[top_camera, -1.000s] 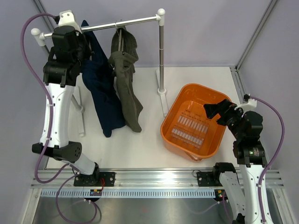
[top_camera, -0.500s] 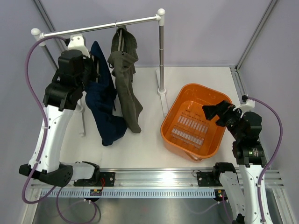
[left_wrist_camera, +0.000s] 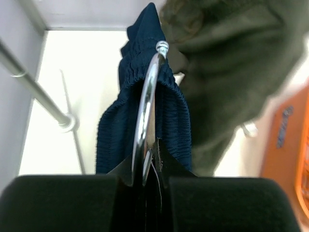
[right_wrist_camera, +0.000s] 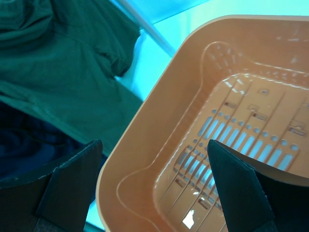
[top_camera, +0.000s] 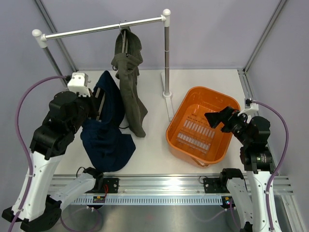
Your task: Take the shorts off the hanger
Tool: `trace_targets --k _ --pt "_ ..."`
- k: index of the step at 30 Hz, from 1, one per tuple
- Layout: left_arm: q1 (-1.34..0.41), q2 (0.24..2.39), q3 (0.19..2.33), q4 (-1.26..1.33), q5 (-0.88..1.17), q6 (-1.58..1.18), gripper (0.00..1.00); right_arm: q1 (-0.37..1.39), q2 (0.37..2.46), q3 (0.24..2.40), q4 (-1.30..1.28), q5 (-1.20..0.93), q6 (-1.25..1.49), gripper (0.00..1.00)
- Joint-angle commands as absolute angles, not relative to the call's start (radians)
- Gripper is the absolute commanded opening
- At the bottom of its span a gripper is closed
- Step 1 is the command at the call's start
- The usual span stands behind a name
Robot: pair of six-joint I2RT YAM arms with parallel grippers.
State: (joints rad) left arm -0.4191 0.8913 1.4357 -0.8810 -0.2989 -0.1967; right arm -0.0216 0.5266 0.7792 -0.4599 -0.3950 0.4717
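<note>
1. At the back, hooked over the rail (top_camera: 96, 29): the olive-green shorts (top_camera: 129, 82), hanging full length, hem down near the table (top_camera: 159, 154). Touched by neither arm.
2. Just to their left, off the rail and lower: a navy garment (top_camera: 108, 140) with a gathered elastic waist, threaded on a wire hanger (left_wrist_camera: 146, 96). Lower half slumped in a heap on the table.
3. Clamped on the top of that hanger: the left gripper (left_wrist_camera: 145, 171), closed tight with the wire pinched between its fingers and the waistband bunched just beyond.
4. Far across, over the orange basket (top_camera: 208, 89): the right gripper (top_camera: 213, 118), jaws spread wide, holding nothing, well apart from both garments.
5. Step in hand, as a judgement: a hanger held low and steady, ready for stripping, but carrying the navy piece, not the olive one. Removal itself not yet begun for either.
6. Next, probably: carrying the free right gripper over to pinch the waistband near the wire and draw it off along the hanger, with the left clamped as an anchor. Called for here: a bite on fabric alone, not on wire, and a pull directed away from the olive shorts beside it, to avoid a snag. For the olive pair, a reach up to the rail first.
</note>
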Motion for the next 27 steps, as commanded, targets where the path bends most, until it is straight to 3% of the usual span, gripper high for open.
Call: trace_targets --k 1,4,9,13,23,27 --pt "-0.423 0.839 1.411 -0.837 -0.091 -0.189 0.0 -0.025 0.552 0.798 -0.419 -0.544 0.465 0.99" --pt "-0.425 0.796 1.358 -0.865 -0.028 -0.192 0.0 -0.005 0.587 0.825 -0.426 -0.597 0.465 1.0" --pt "-0.431 0.779 1.28 -0.888 0.129 -0.17 0.0 0.17 0.65 0.867 -0.423 -0.565 0.472 1.0" --pt "-0.474 0.795 1.22 -0.847 0.232 -0.198 0.0 0.351 0.712 0.908 -0.413 -0.439 0.482 0.99" --pt "-0.839 0.92 1.245 -0.785 0.028 -0.248 0.0 0.699 0.889 0.976 -0.354 -0.217 0.515 0.9" --pt "-0.903 1.017 1.29 -0.775 -0.072 -0.256 0.0 0.807 0.952 1.018 -0.357 -0.086 0.526 0.88"
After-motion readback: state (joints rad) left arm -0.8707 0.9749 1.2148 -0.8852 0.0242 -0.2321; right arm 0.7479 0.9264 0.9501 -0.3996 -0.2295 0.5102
